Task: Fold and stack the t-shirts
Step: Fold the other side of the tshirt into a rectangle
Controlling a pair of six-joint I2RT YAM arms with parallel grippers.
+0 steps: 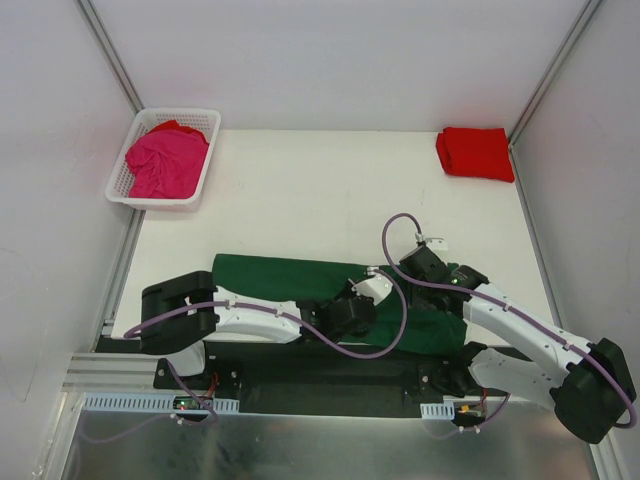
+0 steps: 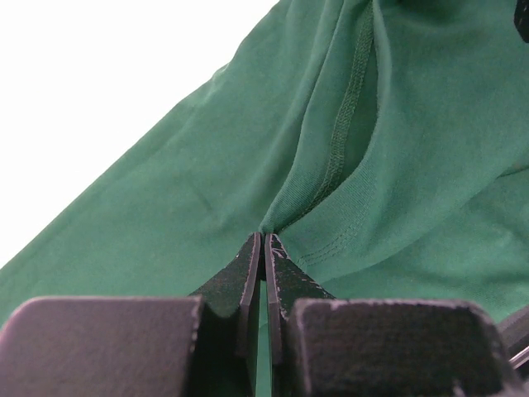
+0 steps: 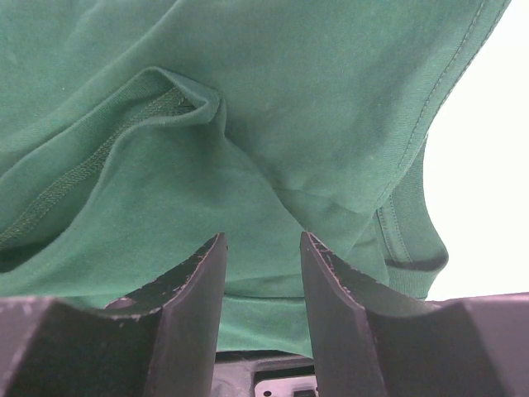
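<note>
The left arm (image 1: 250, 315) lay low along the table's (image 1: 330, 190) near edge, reaching right, the left gripper (image 2: 263, 238) pinched tight on a fold of the dark green t-shirt (image 1: 280, 275) spread there. The right arm (image 1: 520, 325) bent inward, the right gripper (image 3: 263, 238) parted over the shirt's right end.

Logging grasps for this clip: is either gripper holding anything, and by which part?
The left gripper pinches the green shirt at a fold of cloth beside a stitched hem. The right gripper stands open over the shirt, holding nothing.
</note>
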